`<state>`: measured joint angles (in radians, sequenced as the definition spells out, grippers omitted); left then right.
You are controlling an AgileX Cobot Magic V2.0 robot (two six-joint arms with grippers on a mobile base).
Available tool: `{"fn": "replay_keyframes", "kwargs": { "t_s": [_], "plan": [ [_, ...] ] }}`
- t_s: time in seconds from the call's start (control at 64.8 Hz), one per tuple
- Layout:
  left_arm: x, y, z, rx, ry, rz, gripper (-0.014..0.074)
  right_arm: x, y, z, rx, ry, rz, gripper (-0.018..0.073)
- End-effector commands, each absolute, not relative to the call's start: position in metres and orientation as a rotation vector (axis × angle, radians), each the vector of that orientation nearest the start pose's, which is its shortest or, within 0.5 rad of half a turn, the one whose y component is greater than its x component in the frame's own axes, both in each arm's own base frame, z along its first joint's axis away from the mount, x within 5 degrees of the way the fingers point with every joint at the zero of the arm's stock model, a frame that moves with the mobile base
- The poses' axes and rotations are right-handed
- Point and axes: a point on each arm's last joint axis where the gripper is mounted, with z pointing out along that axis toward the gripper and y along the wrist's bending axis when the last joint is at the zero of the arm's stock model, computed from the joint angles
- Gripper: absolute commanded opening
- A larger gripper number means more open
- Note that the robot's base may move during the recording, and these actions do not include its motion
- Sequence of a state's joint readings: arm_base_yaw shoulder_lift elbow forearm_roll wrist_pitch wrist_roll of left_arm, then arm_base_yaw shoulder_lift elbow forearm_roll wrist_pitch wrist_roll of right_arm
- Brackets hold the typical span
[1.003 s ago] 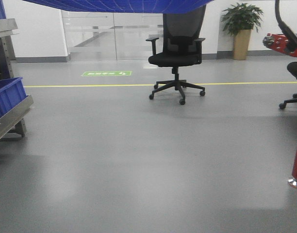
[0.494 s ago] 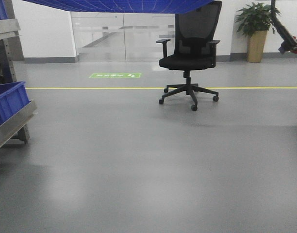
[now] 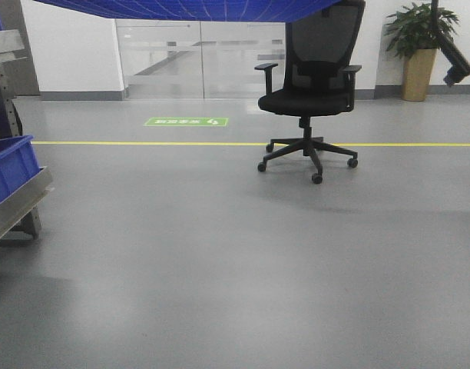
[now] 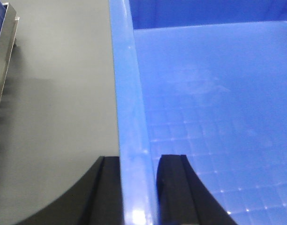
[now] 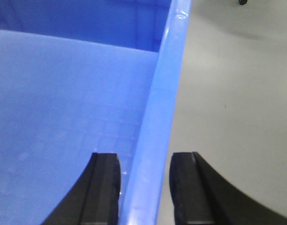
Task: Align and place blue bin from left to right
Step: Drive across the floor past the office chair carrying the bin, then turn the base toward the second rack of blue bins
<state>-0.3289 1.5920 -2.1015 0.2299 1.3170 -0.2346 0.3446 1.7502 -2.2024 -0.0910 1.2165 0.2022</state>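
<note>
Left claw (image 4: 138,187) and right claw (image 5: 146,187) clamp opposite rims of the large rectangular blue plastic bin (image 3: 189,8), above grey floor (image 3: 235,269).

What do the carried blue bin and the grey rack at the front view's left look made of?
Large rectangular blue bin: moulded plastic by the look, smooth and slightly glossy; soft highlights run along its thick rim and a grid pattern shows through its floor. Grey rack rail: probably bare metal, dull grey with straight folded edges; which metal is unclear.
</note>
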Motion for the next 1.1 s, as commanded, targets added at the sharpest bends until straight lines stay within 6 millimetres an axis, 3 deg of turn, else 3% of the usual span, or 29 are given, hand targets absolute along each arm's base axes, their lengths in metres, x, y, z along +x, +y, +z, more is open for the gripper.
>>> {"fn": "replay_keyframes", "kwargs": {
  "t_s": [0.0, 1.08],
  "plan": [
    [0.2858, -0.0871, 0.5269, 0.097, 2.129, -0.130, -0.0010, 0.3456, 0.1175, 0.4980, -0.125, 2.127, 0.220, -0.0079],
    [0.2858, -0.0871, 0.5269, 0.097, 2.129, -0.130, -0.0010, 0.3456, 0.1175, 0.4980, -0.125, 2.127, 0.220, -0.0079]
  ]
}}
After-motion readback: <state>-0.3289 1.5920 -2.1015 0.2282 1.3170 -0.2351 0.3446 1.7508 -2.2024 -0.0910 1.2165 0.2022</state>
